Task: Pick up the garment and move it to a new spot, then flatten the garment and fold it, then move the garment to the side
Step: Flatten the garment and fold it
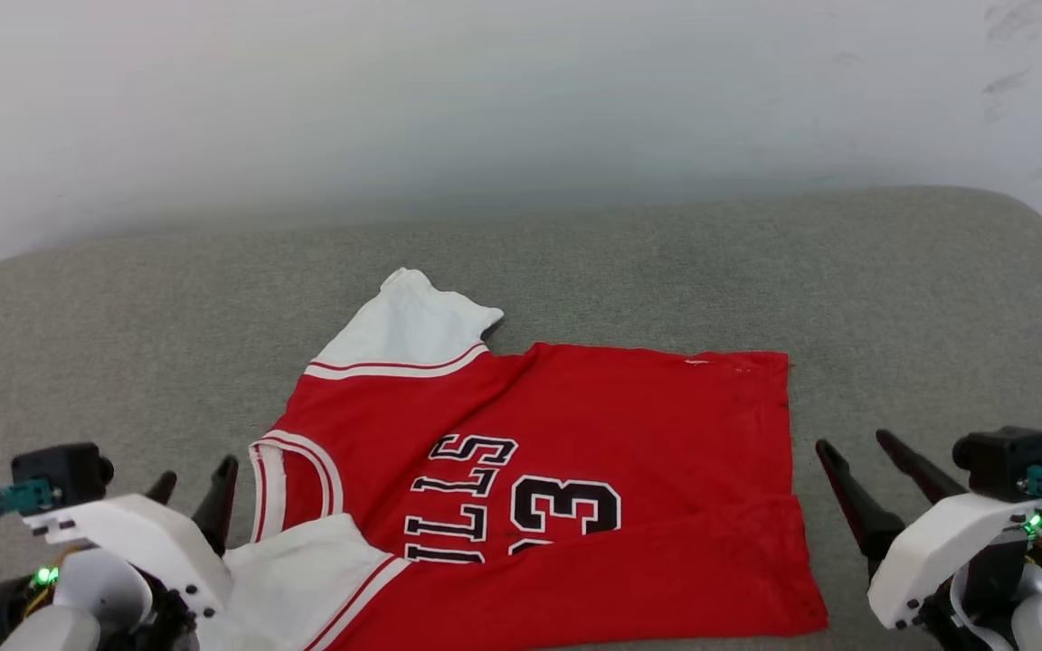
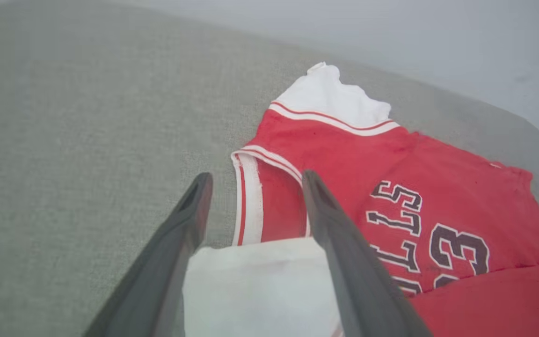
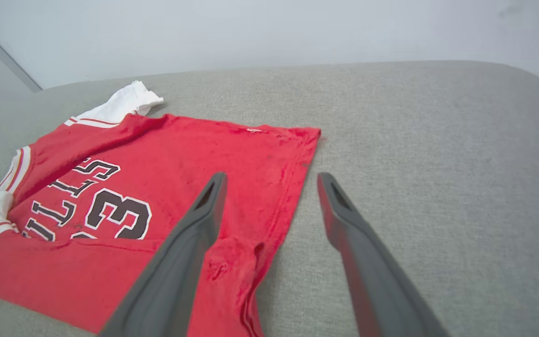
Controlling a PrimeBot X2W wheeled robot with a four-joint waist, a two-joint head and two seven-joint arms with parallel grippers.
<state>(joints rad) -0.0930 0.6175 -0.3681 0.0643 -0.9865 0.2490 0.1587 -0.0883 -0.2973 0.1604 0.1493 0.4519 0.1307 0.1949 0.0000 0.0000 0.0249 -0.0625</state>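
Note:
The garment (image 1: 566, 470), a red jersey with white sleeves and black lettering, lies on the grey cushion with its near edge folded up over the print. My left gripper (image 1: 195, 479) hovers open at the jersey's collar side, by the near white sleeve (image 2: 260, 285). In the left wrist view the left gripper (image 2: 254, 185) spreads its fingers over the collar trim, holding nothing. My right gripper (image 1: 865, 448) is open just off the hem edge. Seen from the right wrist, the right gripper (image 3: 272, 182) straddles the hem corner of the garment (image 3: 166, 187) and grips nothing.
The grey upholstered surface (image 1: 666, 262) stretches wide behind and to both sides of the jersey. A pale wall (image 1: 521, 99) rises right behind it. The cushion's rounded right end (image 1: 1027, 226) curves down near the wall.

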